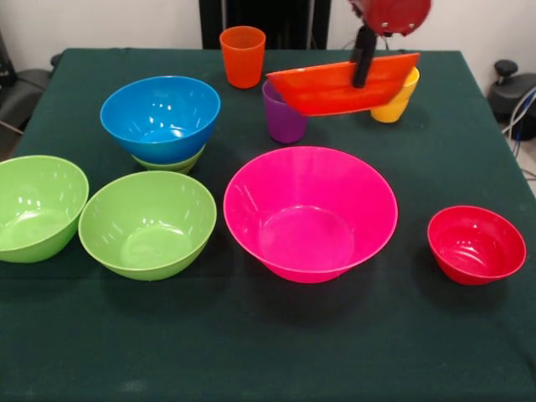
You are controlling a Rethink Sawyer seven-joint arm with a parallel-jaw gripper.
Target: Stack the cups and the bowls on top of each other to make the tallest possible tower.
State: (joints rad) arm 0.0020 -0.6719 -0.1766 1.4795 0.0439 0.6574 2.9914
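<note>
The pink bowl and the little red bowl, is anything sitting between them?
No. Between the pink bowl and the red bowl there is only bare green tablecloth, as the front view shows.

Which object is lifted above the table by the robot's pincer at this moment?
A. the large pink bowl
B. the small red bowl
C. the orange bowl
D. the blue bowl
C: the orange bowl hangs tilted in the air with the dark finger of the pincer over its rim, while the blue bowl, the pink bowl and the red bowl are not lifted.
</note>
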